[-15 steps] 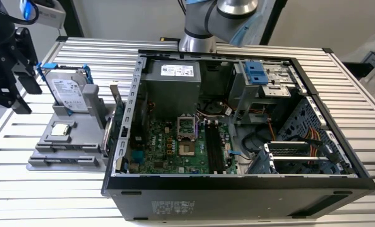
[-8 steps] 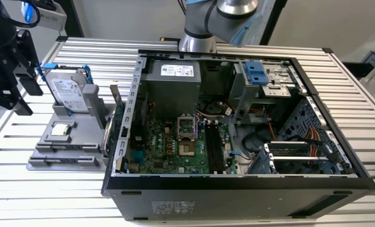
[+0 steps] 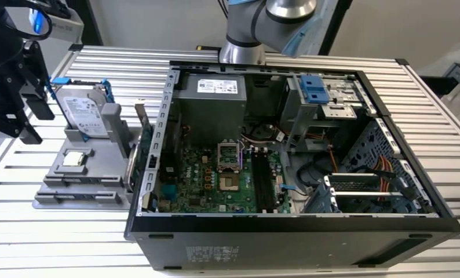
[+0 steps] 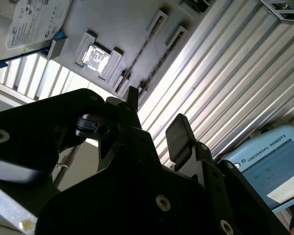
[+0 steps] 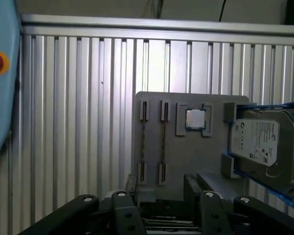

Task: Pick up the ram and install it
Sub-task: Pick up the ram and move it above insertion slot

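Observation:
The ram shows as a thin dark stick (image 5: 162, 142) seen edge-on in a slotted holder of the grey fixture (image 5: 186, 156). A second strip like it (image 5: 142, 142) lies in the neighbouring holder. In the second wrist view the same strips (image 4: 137, 61) run across the fixture. My gripper (image 5: 161, 183) hangs high over the fixture, open, with nothing between its black fingers (image 4: 179, 132). In the exterior view the gripper (image 3: 30, 119) is at the far left, well above the table. The black motherboard slots (image 3: 261, 180) lie inside the open computer case (image 3: 292, 223).
On the fixture sit a silver hard drive in a blue frame (image 5: 262, 142) and a small square processor chip (image 5: 195, 119). A thin upright board (image 3: 134, 153) stands between the fixture and the case wall. A blue pendant (image 4: 272, 166) lies on the ribbed table (image 5: 78, 122).

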Controlling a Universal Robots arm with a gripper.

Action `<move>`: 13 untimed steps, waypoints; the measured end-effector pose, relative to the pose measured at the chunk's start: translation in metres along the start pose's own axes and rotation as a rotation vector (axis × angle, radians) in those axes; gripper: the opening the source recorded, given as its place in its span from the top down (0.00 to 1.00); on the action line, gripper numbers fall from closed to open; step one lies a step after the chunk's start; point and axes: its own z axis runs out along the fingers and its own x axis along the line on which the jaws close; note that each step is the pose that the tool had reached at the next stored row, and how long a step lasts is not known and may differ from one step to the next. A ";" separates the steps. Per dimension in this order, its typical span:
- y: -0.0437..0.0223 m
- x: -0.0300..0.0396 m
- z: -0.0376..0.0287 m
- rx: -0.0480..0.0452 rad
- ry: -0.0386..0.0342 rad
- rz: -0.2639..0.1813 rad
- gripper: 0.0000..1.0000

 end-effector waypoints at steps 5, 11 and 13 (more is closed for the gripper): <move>-0.0001 0.0001 0.0037 0.0000 0.0000 0.000 0.00; -0.0002 0.0003 0.0078 0.0000 0.0000 0.000 0.00; -0.0003 0.0004 0.0090 -0.0001 0.0000 0.000 0.00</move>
